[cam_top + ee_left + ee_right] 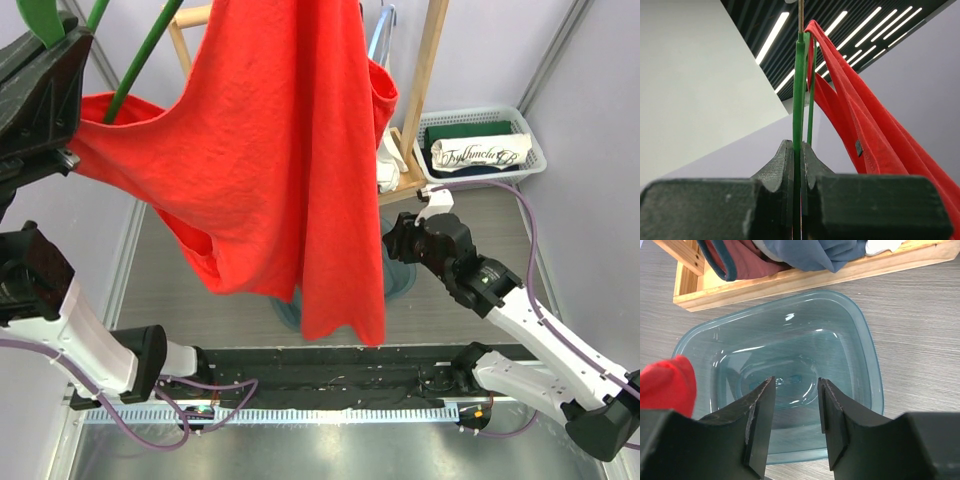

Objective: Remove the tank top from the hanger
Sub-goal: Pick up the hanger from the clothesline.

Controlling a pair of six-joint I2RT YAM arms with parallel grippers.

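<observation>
Left wrist view: left gripper point(797, 150) clenched on the green hanger point(799, 90); the red tank top point(270, 150) hangs from it, screening mid-table from above. The right gripper point(795, 385) is parted and empty above a teal tub point(865, 340) beside a wooden rack point(790, 282). A white basket point(535, 150) holds cloth point(478, 157) with illegible script lettering.

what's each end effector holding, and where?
Left end effector clamps the green hanger on its thin bar. Right end effector is open, empty, above the teal bin.

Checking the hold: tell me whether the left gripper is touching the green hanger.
Touching. The left wrist view shows the left gripper clamped on the green hanger, with no gap either side.
</observation>
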